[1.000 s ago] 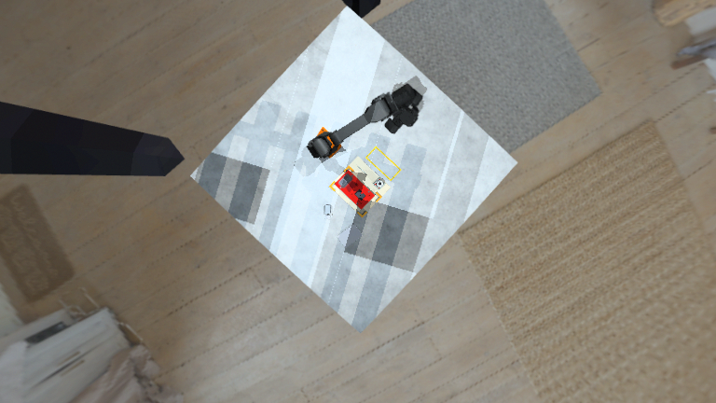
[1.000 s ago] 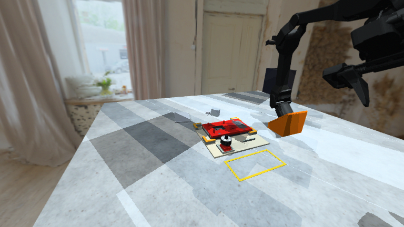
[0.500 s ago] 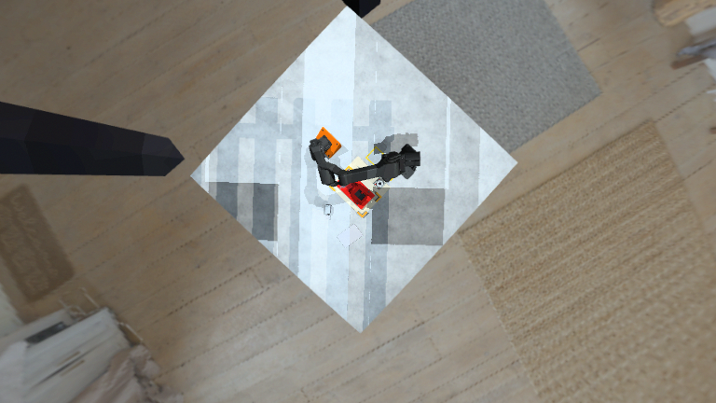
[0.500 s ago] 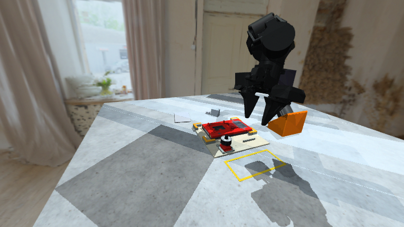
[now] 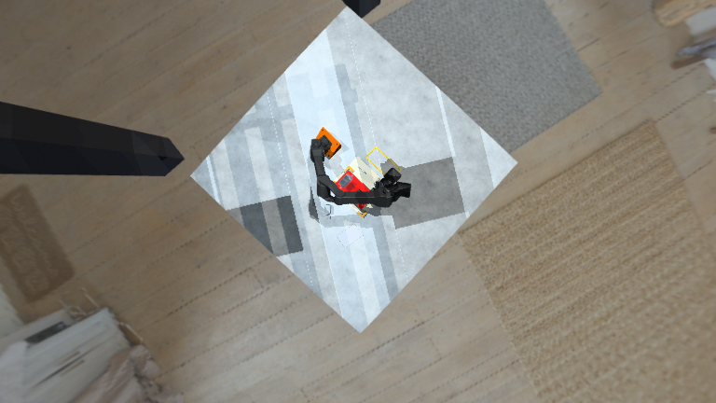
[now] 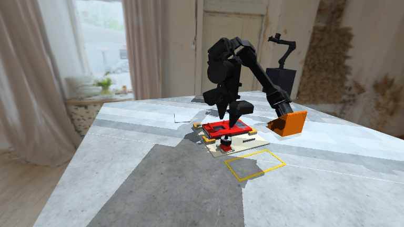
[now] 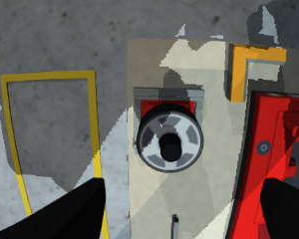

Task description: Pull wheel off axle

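Observation:
The wheel (image 6: 225, 142) (image 7: 191, 130), black with a pale spoked face, sits on the upright black axle (image 7: 170, 148) over a red base on the beige board (image 6: 259, 143) (image 7: 149, 199). My gripper (image 6: 225, 122) (image 7: 185, 190) is open with nothing between its fingers. It hangs above the board, fingers pointing down, higher than the wheel. In the wrist view the wheel lies ahead of the fingertips, between their lines. The marked area, a yellow outline (image 5: 371, 152) (image 6: 275, 167) (image 7: 50, 76), lies on the table beside the board. The arm hides the wheel in the top view.
A red panel (image 6: 208, 129) (image 7: 263, 119) lies on the board between orange corner brackets (image 6: 252, 131) (image 7: 238, 75), close to the wheel and under the gripper. A small dark bar (image 6: 248, 140) (image 7: 175, 228) is on the board. An orange wedge (image 6: 294, 124) stands at the arm's base.

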You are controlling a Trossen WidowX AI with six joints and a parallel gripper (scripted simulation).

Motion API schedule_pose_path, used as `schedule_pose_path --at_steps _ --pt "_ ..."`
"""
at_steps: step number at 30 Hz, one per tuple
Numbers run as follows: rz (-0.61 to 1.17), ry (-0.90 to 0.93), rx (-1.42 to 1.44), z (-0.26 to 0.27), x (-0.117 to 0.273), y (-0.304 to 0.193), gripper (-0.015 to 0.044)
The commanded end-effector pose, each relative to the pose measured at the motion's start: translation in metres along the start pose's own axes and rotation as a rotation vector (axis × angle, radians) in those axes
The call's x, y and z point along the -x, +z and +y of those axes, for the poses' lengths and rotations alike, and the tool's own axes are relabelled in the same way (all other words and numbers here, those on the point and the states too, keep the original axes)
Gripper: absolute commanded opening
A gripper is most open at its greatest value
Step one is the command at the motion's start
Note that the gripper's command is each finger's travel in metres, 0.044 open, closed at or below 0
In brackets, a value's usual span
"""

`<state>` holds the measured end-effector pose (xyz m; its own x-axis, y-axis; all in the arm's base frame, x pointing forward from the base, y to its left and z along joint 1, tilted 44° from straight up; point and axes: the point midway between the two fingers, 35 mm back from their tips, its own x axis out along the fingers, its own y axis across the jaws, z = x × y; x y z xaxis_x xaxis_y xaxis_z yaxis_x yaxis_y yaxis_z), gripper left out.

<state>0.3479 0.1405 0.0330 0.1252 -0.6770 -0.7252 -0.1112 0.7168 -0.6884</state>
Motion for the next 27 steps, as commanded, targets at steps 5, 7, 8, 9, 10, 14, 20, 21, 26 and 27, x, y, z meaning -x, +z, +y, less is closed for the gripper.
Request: schedule_pose_path --at_steps 5,7,8,9,10,14,20,21,26,27 --pt "0.001 -0.001 0.011 0.005 0.001 -0.008 0.0300" --pt "0.001 -0.001 0.011 0.005 -0.005 -0.008 0.0300" --pt "0.001 -0.001 0.011 0.005 -0.009 -0.007 0.0300" --pt "0.001 -0.001 0.011 0.005 -0.014 -0.007 0.0300" --pt "0.000 0.000 0.011 0.005 -0.020 -0.006 0.0300" --pt "0.000 -0.001 0.011 0.005 -0.048 -0.006 0.0300" --pt "0.000 -0.004 0.011 0.003 -0.073 -0.006 0.0300" --pt "0.000 -0.004 0.011 0.003 -0.073 -0.006 0.0300" --pt "0.008 -0.001 0.001 0.001 -0.069 -0.007 0.0221" --pt "0.008 -0.001 0.001 0.001 -0.069 -0.007 0.0195"
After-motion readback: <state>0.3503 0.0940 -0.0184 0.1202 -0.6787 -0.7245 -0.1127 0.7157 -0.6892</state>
